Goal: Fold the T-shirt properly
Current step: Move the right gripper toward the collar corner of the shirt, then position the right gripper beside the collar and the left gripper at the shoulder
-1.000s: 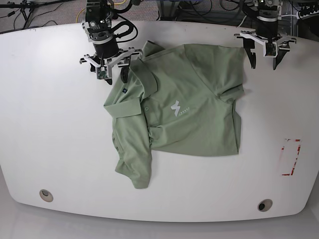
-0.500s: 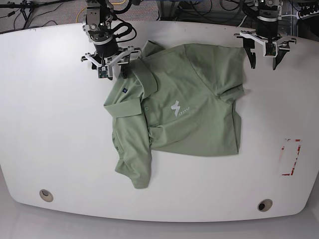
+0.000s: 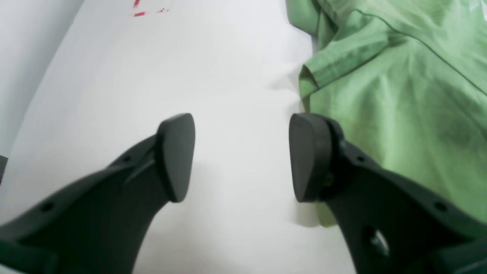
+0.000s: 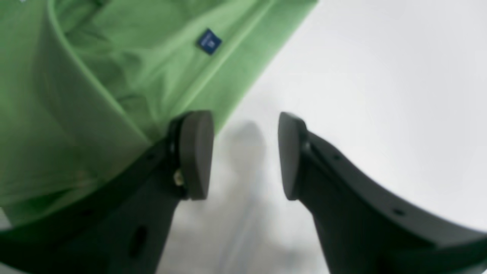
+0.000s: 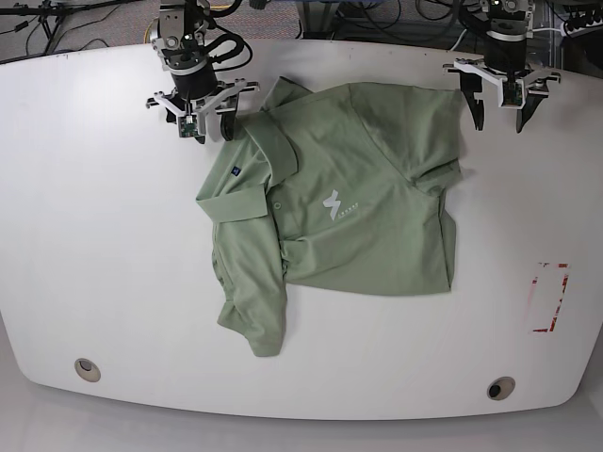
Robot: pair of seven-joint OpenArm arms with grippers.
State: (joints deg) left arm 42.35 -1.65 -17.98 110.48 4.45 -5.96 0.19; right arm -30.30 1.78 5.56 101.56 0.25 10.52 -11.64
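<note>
Base view shows the white worktop filling most of the frame, and on it the T-shirt, lying logo-side up across the middle and far half, already partly folded: one sleeve and side panel lie turned in over the body at the near left, and the far right corner bunches in a creased fold. The collar sits toward the far left of the garment, with a small blue label showing beside it and the white chest logo at the centre.

The two arms stand at the far edge. The right end effector hangs just beside the collar edge of the shirt, its fingers apart with nothing but bare worktop between them; one finger overlaps green cloth in its wrist view, though contact cannot be told. The left end effector hovers off the far right corner of the shirt, fingers likewise apart and empty, the cloth edge just beside one of them.

The step in hand looks like a pause between folds, both arms clear of the fabric. The next move probably calls for each end effector to come down on its near corner, pinch one clean layer, and carry the far edge over toward the near side. A red-marked rectangle lies well apart at the right.
</note>
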